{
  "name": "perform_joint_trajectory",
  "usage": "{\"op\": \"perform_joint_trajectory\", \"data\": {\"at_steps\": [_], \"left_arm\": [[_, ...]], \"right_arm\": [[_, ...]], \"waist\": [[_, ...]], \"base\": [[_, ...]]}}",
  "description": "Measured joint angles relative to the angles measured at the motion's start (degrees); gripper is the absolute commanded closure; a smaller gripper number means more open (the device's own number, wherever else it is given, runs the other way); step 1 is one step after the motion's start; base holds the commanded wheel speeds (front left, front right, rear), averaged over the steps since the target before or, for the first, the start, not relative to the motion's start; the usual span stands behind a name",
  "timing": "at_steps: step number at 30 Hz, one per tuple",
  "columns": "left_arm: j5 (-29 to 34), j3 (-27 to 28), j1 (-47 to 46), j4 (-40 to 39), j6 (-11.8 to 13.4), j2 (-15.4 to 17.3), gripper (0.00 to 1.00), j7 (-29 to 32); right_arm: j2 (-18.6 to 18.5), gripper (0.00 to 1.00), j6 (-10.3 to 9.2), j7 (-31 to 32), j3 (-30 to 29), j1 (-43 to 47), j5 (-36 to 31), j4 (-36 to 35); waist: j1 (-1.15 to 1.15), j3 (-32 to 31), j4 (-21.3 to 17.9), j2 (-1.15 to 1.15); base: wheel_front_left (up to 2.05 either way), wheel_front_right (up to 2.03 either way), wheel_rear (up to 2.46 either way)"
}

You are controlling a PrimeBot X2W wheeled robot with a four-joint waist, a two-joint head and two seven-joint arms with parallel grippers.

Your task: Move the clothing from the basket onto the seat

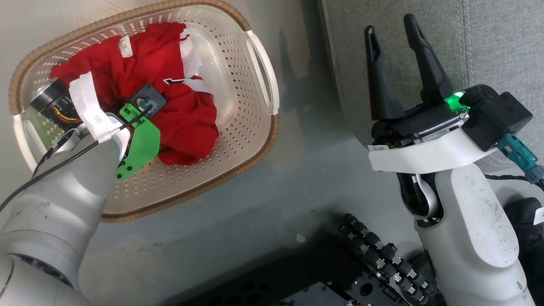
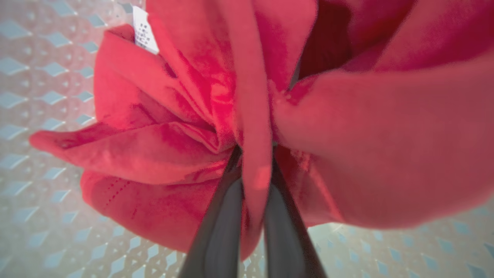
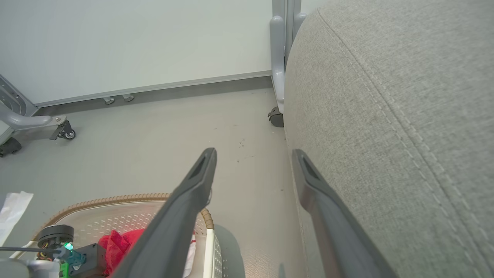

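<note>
Red clothing (image 2: 154, 154), white tag (image 2: 144, 29) illegible, between pinched left fingers (image 2: 220, 231); right fingers (image 3: 185, 208) wide.

Bright-red soft fabric clothing (image 1: 187, 119) with white panels and a small white tag lies crumpled in a rounded cream perforated plastic basket (image 1: 250, 140) with a brown woven-look rim. The left claw (image 2: 254, 166) pinches one red fold. The grey upholstered seat (image 1: 501, 42), seam-stitched, stands near the basket, floor between them.

Left pincer (image 2: 254, 154) tips beneath clothing (image 2: 154, 154)
</note>
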Motion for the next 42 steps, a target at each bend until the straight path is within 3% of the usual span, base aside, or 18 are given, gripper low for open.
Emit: {"op": "perform_joint_trajectory", "data": {"at_steps": [14,20,27,42], "left_arm": [[-8.0,5.2,2.5,-1.6,0.8,-5.5,1.0,-9.2],[-13.3,9.1,5.7,-3.9,0.3,-7.5,1.0,-15.7],[-17.5,12.0,9.8,-8.7,-0.1,-8.5,1.0,-18.3],[-20.4,22.4,22.7,-39.0,0.0,-4.8,1.0,-18.6]], "right_arm": [[0.1,0.0,0.0,0.0,-2.8,2.0,-2.4,1.1],[0.1,0.0,0.0,0.0,-3.7,4.0,-4.2,1.9],[0.1,0.0,0.0,0.0,-4.6,6.9,-6.5,2.8],[-1.1,0.0,0.0,3.7,-6.8,14.3,-7.7,1.0]], "waist": [[0.0,-4.7,3.3,0.0],[0.0,-8.9,5.4,0.0],[0.0,-14.7,7.6,0.0],[0.0,-27.6,12.9,0.0]], "base": [[0.0,0.0,0.0],[0.0,0.0,0.0],[0.0,0.0,0.0],[0.0,0.0,0.0]]}}
